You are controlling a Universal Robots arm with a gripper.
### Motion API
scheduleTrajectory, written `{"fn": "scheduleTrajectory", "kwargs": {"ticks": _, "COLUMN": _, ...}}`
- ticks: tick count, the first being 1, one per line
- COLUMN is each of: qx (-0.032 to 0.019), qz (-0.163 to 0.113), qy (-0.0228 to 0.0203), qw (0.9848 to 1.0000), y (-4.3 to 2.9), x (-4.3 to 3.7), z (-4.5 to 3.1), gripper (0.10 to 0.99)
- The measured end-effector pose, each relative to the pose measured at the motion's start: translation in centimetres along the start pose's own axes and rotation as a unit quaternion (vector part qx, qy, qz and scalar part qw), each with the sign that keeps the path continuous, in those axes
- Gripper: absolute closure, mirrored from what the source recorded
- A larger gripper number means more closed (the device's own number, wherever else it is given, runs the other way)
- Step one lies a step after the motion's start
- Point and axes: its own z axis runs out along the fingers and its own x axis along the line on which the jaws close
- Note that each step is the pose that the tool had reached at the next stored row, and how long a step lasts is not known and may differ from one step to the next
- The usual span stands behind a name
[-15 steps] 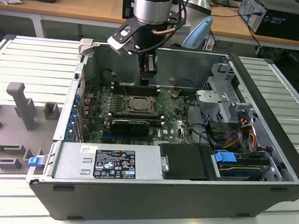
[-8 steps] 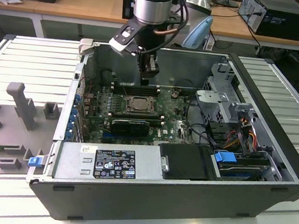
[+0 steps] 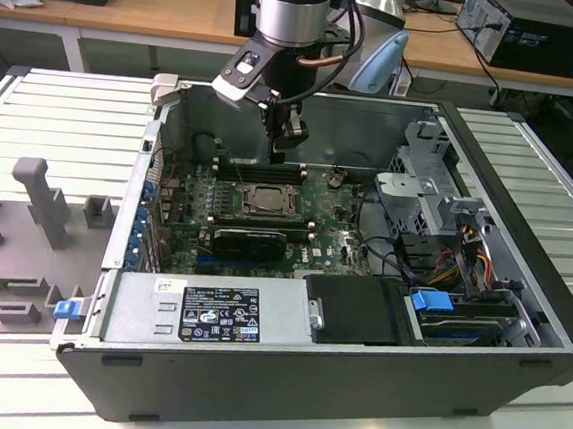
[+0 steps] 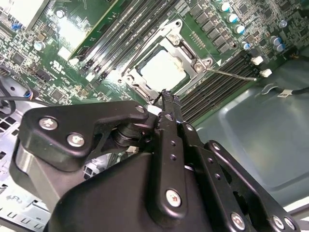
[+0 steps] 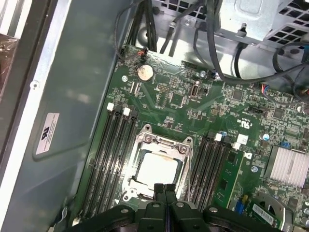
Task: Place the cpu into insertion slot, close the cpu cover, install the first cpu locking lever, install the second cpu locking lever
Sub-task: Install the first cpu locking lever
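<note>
The cpu (image 5: 155, 167) lies pale and flat in the insertion slot (image 3: 265, 201) at the middle of the green motherboard. The cpu cover (image 5: 166, 143) rests down around the chip as a metal frame. A thin metal locking lever (image 4: 234, 74) sticks out from the socket's corner over the memory slots. My gripper (image 5: 164, 186) hangs just above the socket's edge with its two black fingers pressed together and nothing between them. In the exterior view the gripper (image 3: 278, 154) is above the far side of the socket. In the second wrist view its tip (image 4: 163, 93) is close to the frame's rim.
Long black memory slots (image 5: 111, 154) flank the socket on both sides. A black card (image 3: 249, 239) lies in front of it. Cables (image 3: 384, 245) and a drive cage (image 3: 425, 176) fill the case on the exterior view's right. The case walls (image 3: 304, 126) ring the board.
</note>
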Motion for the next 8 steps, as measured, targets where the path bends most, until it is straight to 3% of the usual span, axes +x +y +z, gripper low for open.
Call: {"fn": "scheduleTrajectory", "kwargs": {"ticks": 8, "qx": -0.0002, "qz": -0.032, "qy": 0.0008, "qw": 0.9995, "y": 0.0, "x": 0.0, "z": 0.0, "gripper": 0.98}}
